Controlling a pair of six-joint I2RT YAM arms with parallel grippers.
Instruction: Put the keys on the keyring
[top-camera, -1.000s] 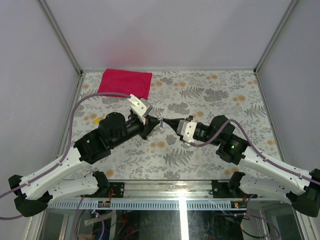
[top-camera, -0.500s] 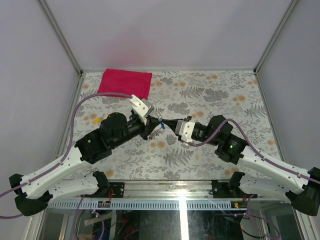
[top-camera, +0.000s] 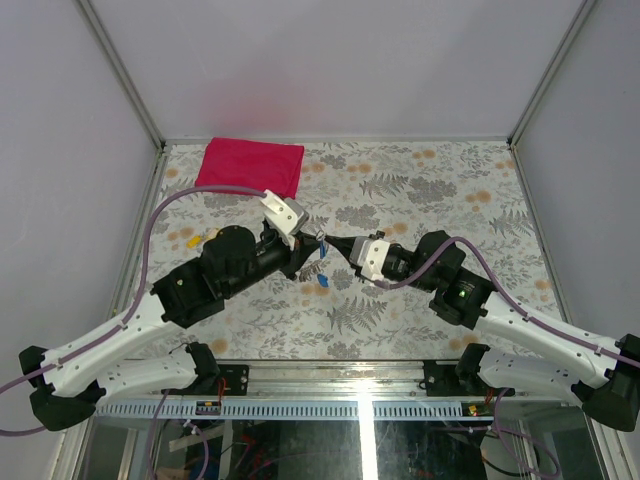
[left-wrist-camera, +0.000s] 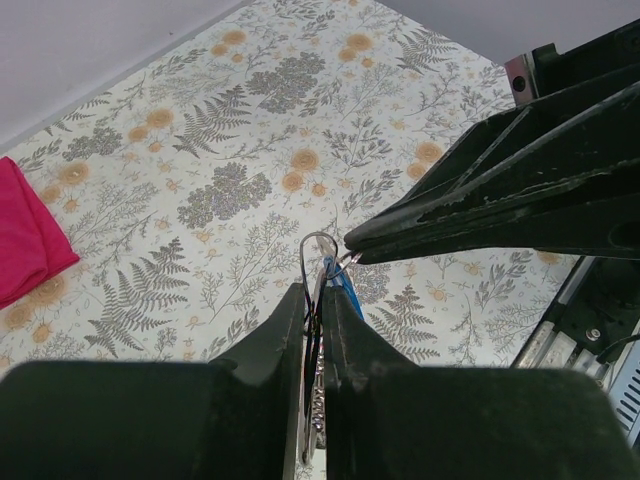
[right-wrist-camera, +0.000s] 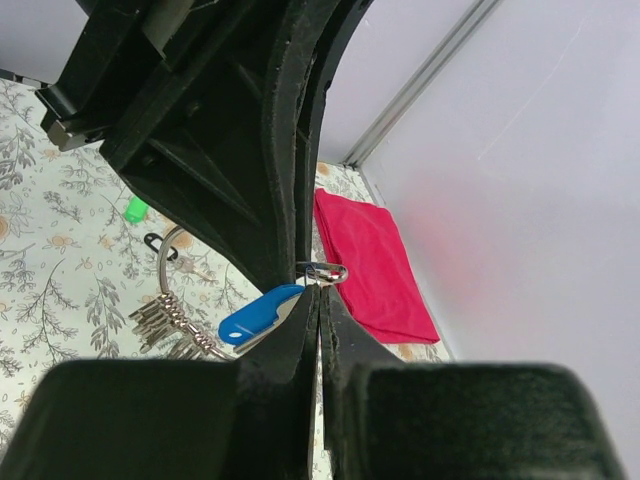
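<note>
1. Centrally, above the floral-patterned table (top-camera: 430, 190), the two black grippers meet tip to tip, the left gripper (top-camera: 308, 240) reaching in from the left and the right gripper (top-camera: 333, 243) from the right.
2. The left gripper's fingers are pressed together on the thin silver wire keyring (left-wrist-camera: 318, 245). A loop of the ring rises just past their tips in the left wrist view.
3. The right gripper's fingers are likewise closed. In the right wrist view their tips pinch a small silver loop of the same keyring, directly under the left gripper's fingers.
4. One small metal key with a bright blue plastic head (right-wrist-camera: 258, 312) hangs at that loop, slanting down to the left and touching the right gripper's left finger. In the left wrist view it shows just beside the left gripper's right finger.
5. A wider wire loop with a bunch of small silver metal pieces (right-wrist-camera: 172, 325) lies left of the key. Whether it hangs or rests on the table cannot be told.
6. A small green tag (right-wrist-camera: 135, 208) and a small dark oval clip (right-wrist-camera: 153, 241) lie on the table near each other.
7. A folded red cloth (top-camera: 250, 165) lies at the table's far left corner, well apart from the grippers.
</note>
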